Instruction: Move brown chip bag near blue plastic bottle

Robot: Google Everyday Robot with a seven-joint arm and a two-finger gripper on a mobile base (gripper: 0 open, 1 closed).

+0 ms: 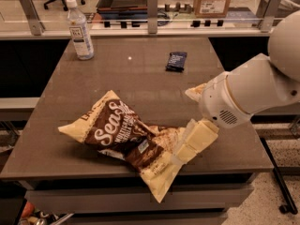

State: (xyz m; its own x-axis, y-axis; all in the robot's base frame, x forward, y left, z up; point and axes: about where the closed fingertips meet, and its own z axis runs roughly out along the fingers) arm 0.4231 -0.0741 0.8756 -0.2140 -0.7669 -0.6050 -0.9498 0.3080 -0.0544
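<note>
The brown chip bag (123, 136) lies crinkled on the front part of the grey table (126, 74), its cream ends pointing left and front right. The blue plastic bottle (79, 30) stands upright at the table's far left corner, far from the bag. My gripper (184, 124) is at the bag's right end, low over the table. Its jaws stand apart and hold nothing. One cream finger (196, 140) is over the bag's right end. The other finger (194, 92) shows behind the wrist.
A small dark blue flat packet (176, 61) lies on the far middle-right of the table. A glass rail with metal posts (152, 6) runs along the back edge. My white arm (262, 86) reaches in from the right.
</note>
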